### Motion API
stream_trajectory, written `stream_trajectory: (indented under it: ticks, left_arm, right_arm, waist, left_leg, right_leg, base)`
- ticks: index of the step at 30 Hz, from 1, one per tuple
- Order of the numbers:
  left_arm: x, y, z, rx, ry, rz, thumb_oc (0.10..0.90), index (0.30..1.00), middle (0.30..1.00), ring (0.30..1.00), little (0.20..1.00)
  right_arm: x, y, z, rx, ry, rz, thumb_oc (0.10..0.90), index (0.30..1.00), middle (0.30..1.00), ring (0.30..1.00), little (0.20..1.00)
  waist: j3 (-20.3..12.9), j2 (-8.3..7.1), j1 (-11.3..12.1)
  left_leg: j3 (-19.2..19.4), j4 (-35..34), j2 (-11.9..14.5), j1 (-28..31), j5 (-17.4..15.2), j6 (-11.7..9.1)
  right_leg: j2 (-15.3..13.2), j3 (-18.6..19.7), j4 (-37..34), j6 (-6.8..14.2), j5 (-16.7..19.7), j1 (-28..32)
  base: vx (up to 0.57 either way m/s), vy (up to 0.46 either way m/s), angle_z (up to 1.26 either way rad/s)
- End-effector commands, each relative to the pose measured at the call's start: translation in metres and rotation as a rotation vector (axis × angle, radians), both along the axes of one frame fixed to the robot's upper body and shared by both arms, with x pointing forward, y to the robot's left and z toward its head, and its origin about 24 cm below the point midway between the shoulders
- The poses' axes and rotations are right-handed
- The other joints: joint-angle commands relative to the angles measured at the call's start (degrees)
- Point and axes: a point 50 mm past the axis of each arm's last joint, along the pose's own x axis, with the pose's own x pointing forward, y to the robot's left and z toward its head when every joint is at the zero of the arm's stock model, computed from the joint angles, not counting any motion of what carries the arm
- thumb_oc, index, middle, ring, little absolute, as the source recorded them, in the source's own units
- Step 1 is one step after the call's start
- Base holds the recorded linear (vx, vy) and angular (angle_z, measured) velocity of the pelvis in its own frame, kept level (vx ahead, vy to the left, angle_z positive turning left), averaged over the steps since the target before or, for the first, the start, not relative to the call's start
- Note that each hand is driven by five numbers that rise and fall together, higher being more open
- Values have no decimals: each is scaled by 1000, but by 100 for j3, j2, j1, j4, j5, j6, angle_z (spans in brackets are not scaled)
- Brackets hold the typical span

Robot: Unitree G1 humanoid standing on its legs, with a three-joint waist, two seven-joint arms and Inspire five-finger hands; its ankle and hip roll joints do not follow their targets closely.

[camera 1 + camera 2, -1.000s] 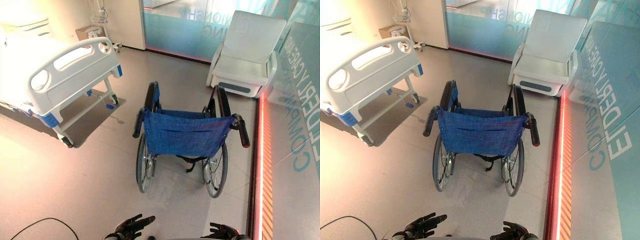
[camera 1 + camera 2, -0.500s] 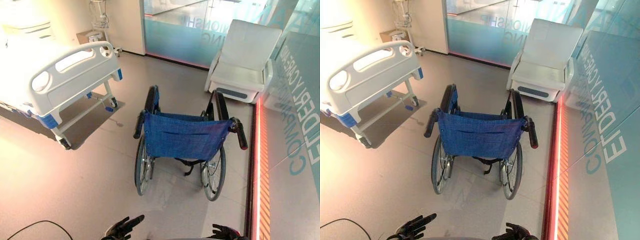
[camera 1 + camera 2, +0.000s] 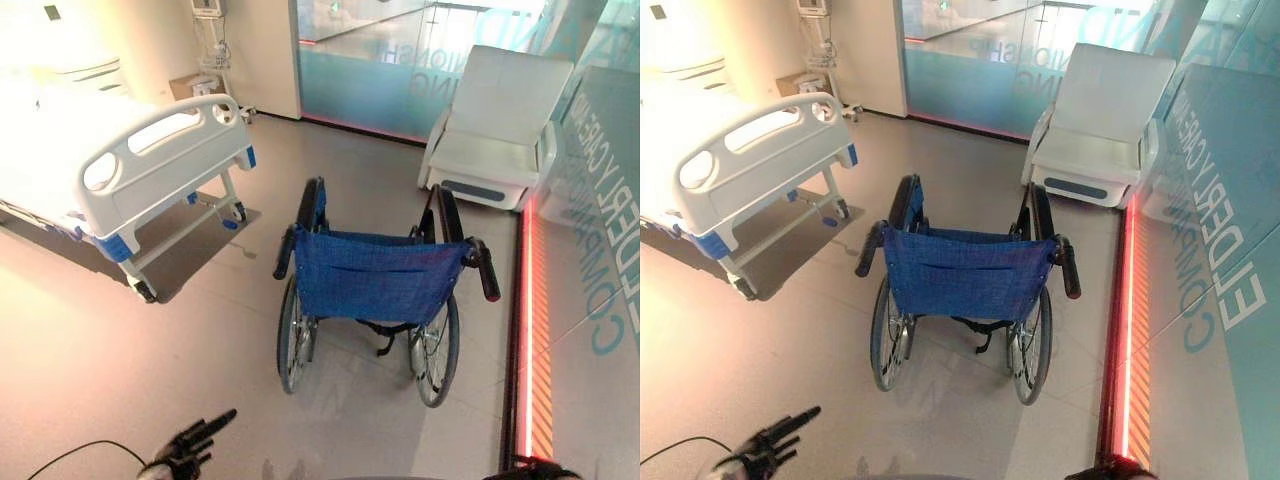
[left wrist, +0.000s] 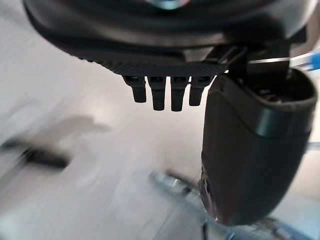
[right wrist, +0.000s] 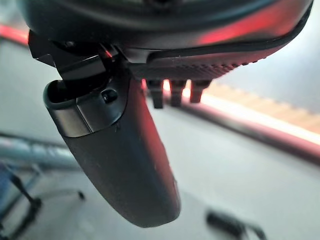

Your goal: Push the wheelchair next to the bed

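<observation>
**Hands spread apart, wheelchair waiting untouched**

Both my hands have moved outward, away from each other, since a second ago. Largest, the bed (image 3: 150, 160) stands at my far left, well apart from the blue wheelchair (image 3: 375, 275) facing away mid-floor; a white armchair (image 3: 495, 125) sits beyond. My left hand (image 3: 190, 447) hangs with fingers straight, empty. My right hand (image 5: 120, 155) also hangs relaxed, holding nothing.

Both eye views look down and forward from head height, sharing the wheelchair (image 3: 370, 290), the bed (image 3: 140, 170) to its left and the white armchair (image 3: 1100, 130) beyond. Each wrist view looks along its own robot hand from very close, floor past it.
</observation>
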Motion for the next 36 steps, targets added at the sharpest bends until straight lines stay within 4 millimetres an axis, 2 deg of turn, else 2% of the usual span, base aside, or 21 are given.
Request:
stream_trajectory:
  ticks: [1, 2, 4, 6, 7, 10, 11, 14, 15, 17, 19, 23, 24, 31, 36]
  left_arm:
    - [60, 46, 68, 251, -182, -25, 800, 900, 900, 900, 900]
    - [62, 50, 73, 258, -187, -22, 800, 900, 900, 900, 900]
    - [75, 71, 110, 325, -263, -11, 800, 900, 900, 900, 900]
    - [80, 76, 122, 335, -304, -7, 800, 900, 900, 900, 900]
    - [90, 79, 147, 331, -389, -7, 800, 900, 900, 900, 900]
    - [98, 77, 162, 300, -471, -23, 800, 900, 900, 900, 900]
    - [105, 73, 174, 257, -541, -43, 800, 900, 900, 900, 900]
    - [118, 63, 188, 172, -635, -95, 800, 900, 900, 900, 900]
    - [130, 56, 202, 126, -695, -132, 800, 900, 900, 900, 900]
    - [137, 53, 213, 100, -735, -152, 800, 900, 900, 900, 900]
    - [150, 49, 240, 58, -804, -188, 800, 900, 900, 900, 900]
    - [164, 41, 266, 15, -868, -245, 800, 900, 900, 900, 900]
    - [168, 39, 278, 11, -879, -284, 800, 900, 900, 900, 900]
    - [187, 24, 316, -67, -898, -415, 800, 900, 900, 900, 900]
    - [201, 6, 327, -126, -898, -501, 800, 900, 900, 900, 900]
  right_arm:
    - [63, -40, 62, -159, -176, 91, 800, 900, 900, 900, 900]
    - [67, -43, 67, -171, -183, 102, 800, 900, 900, 900, 900]
    - [87, -58, 102, -250, -252, 145, 800, 900, 900, 900, 900]
    - [94, -61, 114, -273, -282, 156, 800, 900, 900, 900, 900]
    - [107, -63, 138, -307, -341, 168, 800, 900, 900, 900, 900]
    - [116, -62, 153, -307, -412, 167, 800, 900, 900, 900, 900]
    - [123, -59, 166, -284, -469, 165, 800, 900, 900, 900, 900]
    - [137, -54, 186, -225, -564, 171, 800, 900, 900, 900, 900]
    - [147, -50, 203, -188, -632, 179, 800, 900, 900, 900, 900]
    - [155, -48, 216, -178, -672, 189, 800, 900, 900, 900, 900]
    - [170, -42, 245, -134, -754, 215, 800, 900, 900, 900, 900]
    - [184, -31, 270, -63, -831, 261, 800, 900, 900, 900, 900]
    - [189, -27, 282, -34, -862, 278, 800, 900, 900, 900, 900]
    - [208, -14, 325, 55, -974, 304, 800, 900, 900, 900, 900]
    - [220, -2, 330, 164, -959, 322, 800, 900, 900, 900, 900]
  waist:
    - [87, 114, 29]
    - [87, 113, 27]
    - [87, 116, 9]
    - [90, 113, 0]
    - [88, 115, 3]
    - [92, 119, 10]
    - [90, 119, 8]
    - [80, 117, 17]
    - [61, 117, 17]
    - [48, 118, 17]
    - [5, 126, 0]
    - [-34, 136, -26]
    - [-58, 144, -23]
    - [-137, 159, -33]
    - [-177, 164, -40]
  left_leg:
    - [232, 59, -149, 87, -313, -44]
    - [235, 59, -148, 85, -312, -46]
    - [249, 59, -139, 82, -314, -63]
    - [252, 59, -135, 83, -318, -69]
    - [249, 59, -134, 80, -327, -77]
    - [229, 59, -136, 85, -334, -80]
    - [225, 59, -133, 97, -351, -85]
    - [200, 59, -135, 114, -369, -97]
    - [191, 59, -133, 127, -382, -109]
    - [197, 59, -131, 138, -388, -122]
    - [222, 59, -121, 149, -386, -149]
    - [256, 59, -109, 135, -382, -169]
    - [267, 59, -104, 122, -373, -177]
    - [321, 59, -102, 92, -362, -193]
    - [353, 59, -110, 82, -363, -200]
  right_leg:
    - [132, 75, 39, -24, 525, -376]
    - [132, 77, 37, -22, 526, -378]
    - [131, 82, 32, -7, 525, -381]
    - [130, 83, 27, -2, 525, -378]
    - [128, 90, 23, 4, 521, -380]
    - [123, 85, 23, 11, 519, -370]
    - [117, 77, 18, 16, 510, -351]
    - [115, 66, 13, 21, 500, -325]
    - [114, 57, 10, 25, 491, -308]
    - [113, 44, 6, 30, 485, -291]
    - [103, 4, 4, 43, 478, -269]
    - [88, -33, 4, 53, 467, -271]
    - [77, -58, 4, 60, 471, -279]
    - [57, -128, 4, 83, 475, -290]
    - [38, -162, 4, 96, 482, -295]
  base:
    - [-34, 3, 0]
    - [0, 0, 0]
    - [0, 0, 0]
    - [0, 0, 0]
    - [0, 0, 0]
    - [0, 0, 0]
    - [0, 0, 0]
    - [26, 3, 3]
    - [39, 8, 2]
    - [37, 7, 1]
    - [36, 14, 1]
    - [0, 0, 0]
    - [0, 0, 0]
    - [0, 0, 0]
    - [0, 0, 0]
